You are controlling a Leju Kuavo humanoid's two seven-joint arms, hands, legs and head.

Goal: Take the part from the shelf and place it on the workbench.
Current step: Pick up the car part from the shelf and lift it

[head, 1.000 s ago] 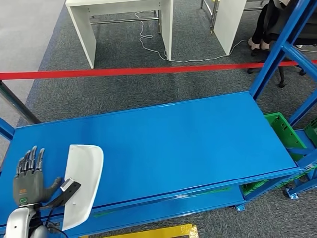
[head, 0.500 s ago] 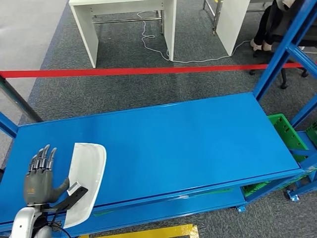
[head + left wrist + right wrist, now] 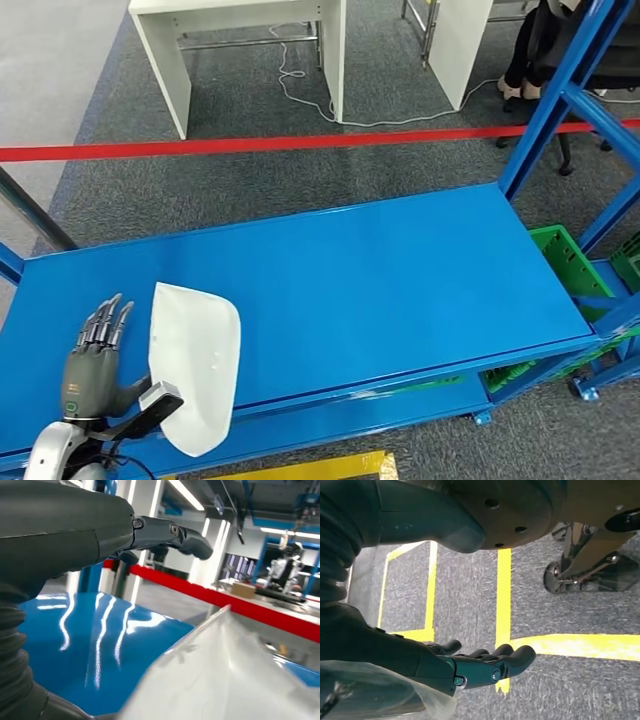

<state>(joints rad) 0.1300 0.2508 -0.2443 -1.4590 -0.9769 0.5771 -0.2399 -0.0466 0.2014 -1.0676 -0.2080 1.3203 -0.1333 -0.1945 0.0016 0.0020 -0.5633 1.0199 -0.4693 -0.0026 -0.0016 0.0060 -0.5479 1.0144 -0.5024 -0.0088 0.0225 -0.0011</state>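
A white curved part (image 3: 195, 365) lies on the blue shelf surface (image 3: 362, 280) near its front left corner, its near end hanging over the front edge. My left hand (image 3: 94, 365) rests just left of it with straight, spread fingers, the thumb reaching toward the part's edge and gripping nothing. In the left wrist view the left hand (image 3: 75, 535) stretches flat above the blue surface, with the glossy part (image 3: 234, 680) beside it. My right hand (image 3: 471, 667) hangs over the grey floor, fingers extended and holding nothing.
Blue shelf uprights (image 3: 551, 100) rise at the right, with green crates (image 3: 562, 260) lower down beside them. A red tape line (image 3: 264, 145) crosses the carpet beyond the shelf. White tables (image 3: 241, 20) and a seated person (image 3: 528, 50) are farther back.
The part has turned and slid to the right, now reaching further over the front edge. My left hand has followed it to the right. The camera has shifted a little.
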